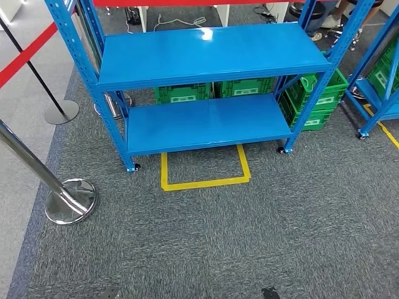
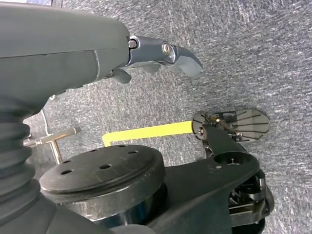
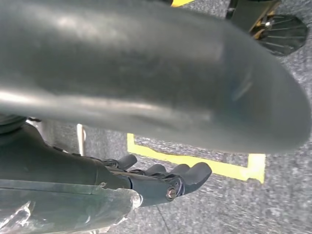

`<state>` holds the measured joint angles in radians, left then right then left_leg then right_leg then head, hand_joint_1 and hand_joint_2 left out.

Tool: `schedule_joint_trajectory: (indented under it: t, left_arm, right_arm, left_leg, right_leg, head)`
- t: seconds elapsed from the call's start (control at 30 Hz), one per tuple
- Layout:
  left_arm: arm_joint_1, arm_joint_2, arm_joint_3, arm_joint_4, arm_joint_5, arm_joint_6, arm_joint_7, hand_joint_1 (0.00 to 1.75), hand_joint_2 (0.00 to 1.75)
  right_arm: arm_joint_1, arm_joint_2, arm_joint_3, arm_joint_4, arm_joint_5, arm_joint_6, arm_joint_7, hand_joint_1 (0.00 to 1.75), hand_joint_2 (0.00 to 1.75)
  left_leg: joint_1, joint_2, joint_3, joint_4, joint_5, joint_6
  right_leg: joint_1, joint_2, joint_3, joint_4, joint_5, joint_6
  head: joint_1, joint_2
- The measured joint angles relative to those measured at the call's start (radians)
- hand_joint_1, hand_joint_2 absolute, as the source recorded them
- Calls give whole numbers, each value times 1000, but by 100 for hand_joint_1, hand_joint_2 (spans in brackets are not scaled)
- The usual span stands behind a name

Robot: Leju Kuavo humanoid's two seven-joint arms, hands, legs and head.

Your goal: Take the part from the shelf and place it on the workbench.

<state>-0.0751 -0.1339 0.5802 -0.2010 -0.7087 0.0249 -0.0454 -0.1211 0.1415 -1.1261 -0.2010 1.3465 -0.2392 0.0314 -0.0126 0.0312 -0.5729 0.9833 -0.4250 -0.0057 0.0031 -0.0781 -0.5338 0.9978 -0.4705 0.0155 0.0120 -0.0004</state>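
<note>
As seen from the head view, a blue shelf [image 1: 207, 121] stands on grey carpet [image 1: 282, 237] behind a yellow tape outline [image 1: 204, 177], green crates [image 1: 183, 93] beyond it; no part can be made out. Left wrist view: left hand [image 2: 162, 53] holds nothing, fingers extended. Right wrist view: right hand [image 3: 162, 178] holds nothing, fingers gently curved above yellow tape.
</note>
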Motion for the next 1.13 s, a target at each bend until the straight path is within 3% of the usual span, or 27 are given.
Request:
schedule_joint_trajectory:
  t: [0.1, 0.23, 1.13]
  left_arm:
    - [0, 0, 0, 0, -1, 0, 0, 0, 175]
    - [-1, 0, 0, 0, -5, 0, 0, 0, 175]
    - [-5, 1, 0, 0, -17, 0, 0, 0, 175]
  right_arm:
    - [3, 0, 0, 0, 1, 0, 0, 0, 0]
    - [2, 0, 0, 0, 4, 1, 0, 0, 0]
    - [3, 0, 0, 0, 8, -2, 4, 0, 0]
  left_leg:
    - [-2, 0, 0, 1, -1, 3]
    - [-3, 1, 0, 1, 0, 5]
    - [2, 1, 0, 0, 3, 3]
  right_leg:
    - [-4, 1, 1, -4, 3, 19]
    - [-5, 1, 1, -4, 3, 27]
    - [0, 2, 0, -1, 3, 25]
  head:
    - [0, 0]
    - [-1, 0]
    - [-1, 0]
